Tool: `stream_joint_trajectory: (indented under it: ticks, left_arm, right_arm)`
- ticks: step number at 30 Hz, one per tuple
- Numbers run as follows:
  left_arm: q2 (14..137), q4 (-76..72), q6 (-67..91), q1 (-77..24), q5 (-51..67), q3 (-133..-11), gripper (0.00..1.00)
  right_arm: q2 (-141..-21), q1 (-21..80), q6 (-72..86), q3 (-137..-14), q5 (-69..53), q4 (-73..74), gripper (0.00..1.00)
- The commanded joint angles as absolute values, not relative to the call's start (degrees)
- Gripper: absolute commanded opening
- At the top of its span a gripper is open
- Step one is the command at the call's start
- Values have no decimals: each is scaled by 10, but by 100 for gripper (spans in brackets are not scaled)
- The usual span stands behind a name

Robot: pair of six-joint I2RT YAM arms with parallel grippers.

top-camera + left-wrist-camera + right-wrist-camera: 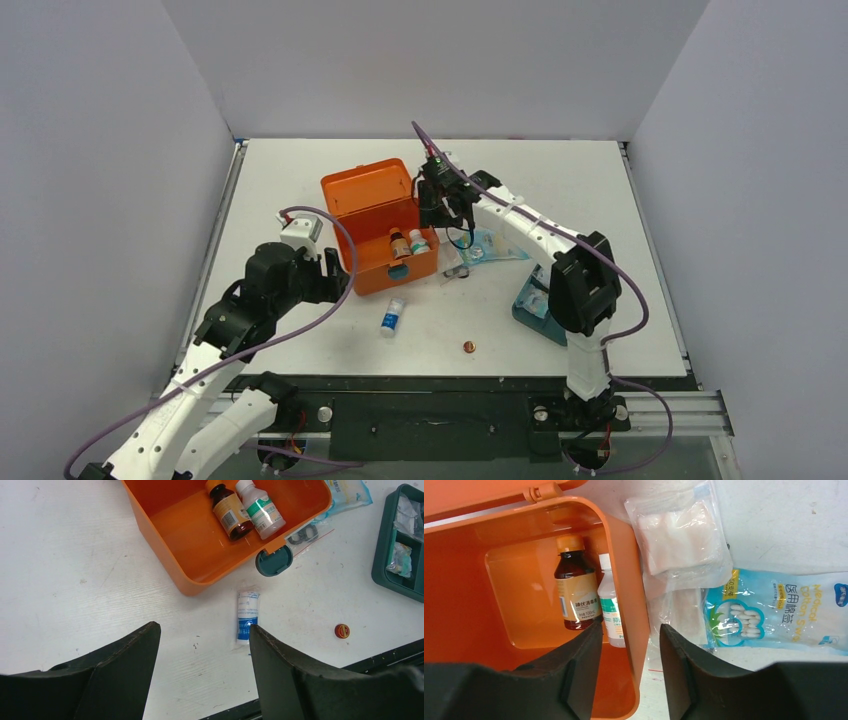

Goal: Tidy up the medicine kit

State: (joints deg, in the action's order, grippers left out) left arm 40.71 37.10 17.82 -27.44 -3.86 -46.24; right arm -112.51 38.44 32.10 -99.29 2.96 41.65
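Observation:
The orange medicine kit (372,262) stands open at the table's middle, lid up behind it. A brown bottle (399,243) and a white bottle (418,241) lie inside at its right end. My right gripper (447,214) is open and empty, hovering over the kit's right wall (625,575), one finger over the bottles (576,592), the other over clear packets. My left gripper (335,274) is open and empty at the kit's front left corner. In the left wrist view it (204,626) hangs above bare table, with a white-and-blue roll (247,611) by its right finger.
A gauze packet (679,535) and a cotton swab bag (774,610) lie right of the kit. A teal divided tray (527,306) sits at the front right under the right arm. A small red cap (468,347) lies near the front edge. The kit's teal latch (274,561) hangs at its front.

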Motion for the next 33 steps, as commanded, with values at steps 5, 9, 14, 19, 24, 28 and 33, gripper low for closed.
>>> stream_joint_trajectory:
  ticks: [5, 9, 14, 19, 24, 28, 33]
  left_arm:
    - [401, 360, 184, -277, -50, -468, 63]
    - [400, 360, 184, -277, -51, -468, 63]
    - [399, 360, 184, -277, -51, -468, 63]
    - [393, 360, 185, -277, -53, -468, 63]
    - [382, 360, 187, -277, -60, -468, 63]
    - [368, 361, 188, -277, -66, -468, 64]
    - [360, 362, 190, -277, -70, -467, 63]
  right_arm:
    - [-1158, 392, 246, -1063, 49, 452, 26]
    - [-1171, 395, 226, -1070, 48, 454, 17]
    - [-1183, 398, 195, -1081, 46, 454, 8]
    - [-1196, 403, 159, -1093, 39, 453, 0]
    - [-1201, 405, 105, -1096, 31, 436, 0]
    - [-1197, 406, 59, -1095, 8, 410, 0]
    - [-1198, 407, -3, -1105, -38, 391, 0]
